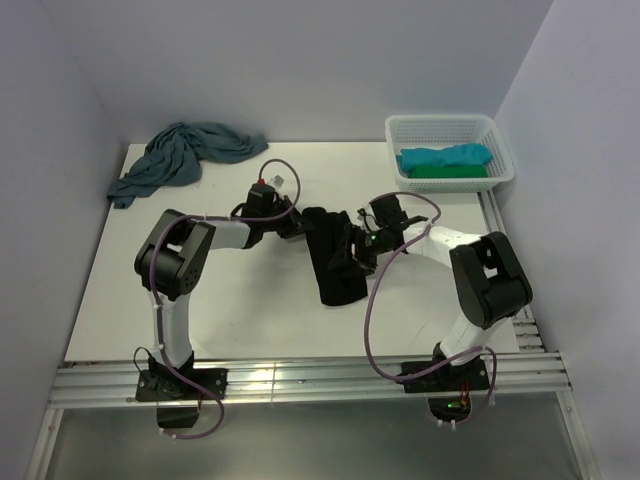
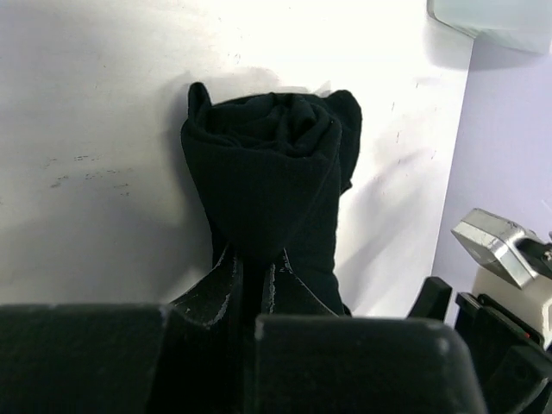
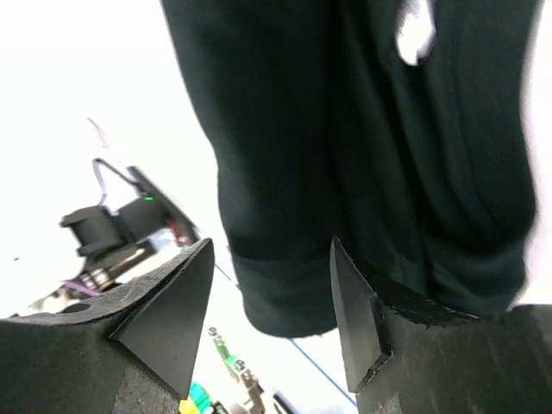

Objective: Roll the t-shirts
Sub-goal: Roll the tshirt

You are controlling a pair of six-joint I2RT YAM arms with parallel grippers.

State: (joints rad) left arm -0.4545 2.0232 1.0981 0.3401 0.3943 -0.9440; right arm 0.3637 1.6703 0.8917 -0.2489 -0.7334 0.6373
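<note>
Left gripper (image 2: 252,263) is pinching shut on the end of the black t-shirt (image 1: 335,265). The roll is lying down-left of the basket (image 1: 440,119), well apart from it. Right gripper (image 3: 272,250) is standing open and gripping nothing, with the black cloth right in front of its jaws.

My read: you're tidying this roll. Be holding the left pinch tight so the coil isn't loosening, and be closing the right one across all the loose layers, not just the top fold.

Basket is holding the turquoise t-shirt (image 1: 445,157) and the green t-shirt (image 1: 452,171), touching. Dusty-blue t-shirt (image 1: 180,155) is lying crumpled far left of the basket, not yet rolled.
</note>
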